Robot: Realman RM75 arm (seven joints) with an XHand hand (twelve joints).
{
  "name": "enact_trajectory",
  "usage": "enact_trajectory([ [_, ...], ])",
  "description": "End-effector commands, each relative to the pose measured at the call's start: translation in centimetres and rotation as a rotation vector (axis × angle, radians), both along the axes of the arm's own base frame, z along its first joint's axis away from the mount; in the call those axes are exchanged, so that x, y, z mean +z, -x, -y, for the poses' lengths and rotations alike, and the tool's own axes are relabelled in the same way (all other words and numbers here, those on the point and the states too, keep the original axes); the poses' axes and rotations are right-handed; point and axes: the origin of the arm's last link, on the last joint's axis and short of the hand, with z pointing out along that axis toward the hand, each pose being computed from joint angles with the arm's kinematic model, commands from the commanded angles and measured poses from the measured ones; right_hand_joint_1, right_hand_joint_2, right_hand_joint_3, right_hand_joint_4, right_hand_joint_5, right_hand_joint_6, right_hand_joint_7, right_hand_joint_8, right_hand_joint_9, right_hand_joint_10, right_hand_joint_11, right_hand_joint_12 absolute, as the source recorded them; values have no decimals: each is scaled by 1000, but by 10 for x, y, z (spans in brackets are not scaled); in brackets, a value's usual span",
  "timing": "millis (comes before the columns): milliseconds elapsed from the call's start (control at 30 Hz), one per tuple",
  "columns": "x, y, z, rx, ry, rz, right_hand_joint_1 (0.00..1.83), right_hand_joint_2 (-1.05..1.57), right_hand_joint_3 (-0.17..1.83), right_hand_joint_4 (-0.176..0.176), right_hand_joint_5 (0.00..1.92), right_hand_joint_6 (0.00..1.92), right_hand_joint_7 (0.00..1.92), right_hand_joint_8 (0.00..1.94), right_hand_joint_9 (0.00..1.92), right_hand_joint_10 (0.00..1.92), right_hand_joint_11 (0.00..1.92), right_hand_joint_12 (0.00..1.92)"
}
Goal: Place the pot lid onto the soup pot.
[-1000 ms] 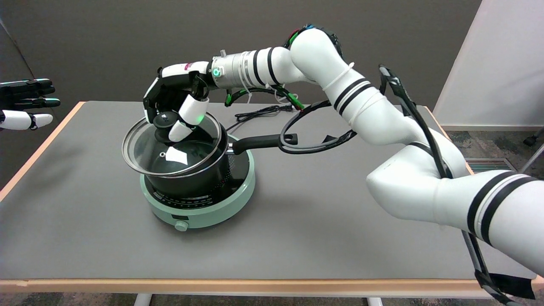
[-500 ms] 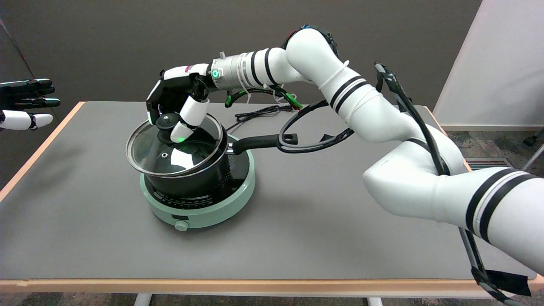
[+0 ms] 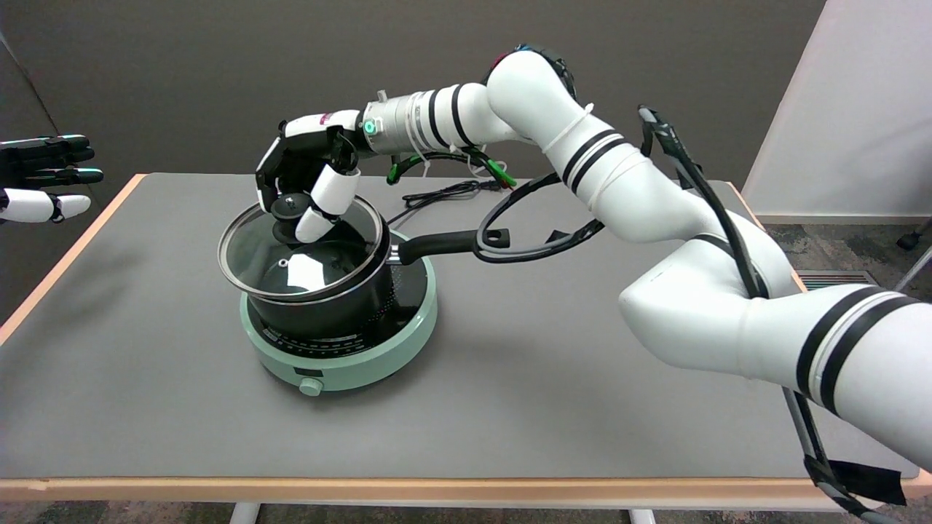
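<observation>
One robot hand (image 3: 306,182) holds the black knob of the glass lid (image 3: 302,251), which sits tilted on the black pot (image 3: 342,298).

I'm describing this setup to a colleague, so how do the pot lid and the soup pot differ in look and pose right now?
The pot lid is clear glass with a metal rim; the soup pot is opaque black. The lid sits tilted and is held by its knob in the right hand; the pot stands level on the green cooktop. The pot has a long side handle, the lid a top knob. Both are round and similar in width.
</observation>
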Motion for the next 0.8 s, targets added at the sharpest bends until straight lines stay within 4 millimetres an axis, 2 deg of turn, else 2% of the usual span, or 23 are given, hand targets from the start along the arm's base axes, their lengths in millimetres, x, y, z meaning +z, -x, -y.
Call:
enact_trajectory([
  [33, 0, 4, -2, -12, -5, -1, 1349, 852, 713, 61, 698, 1090, 832, 1457, 758, 1919, 638, 1921],
  [800, 11, 0, -10, 1, -15, 5, 1349, 851, 713, 64, 700, 1083, 834, 1453, 759, 1916, 636, 1921],
])
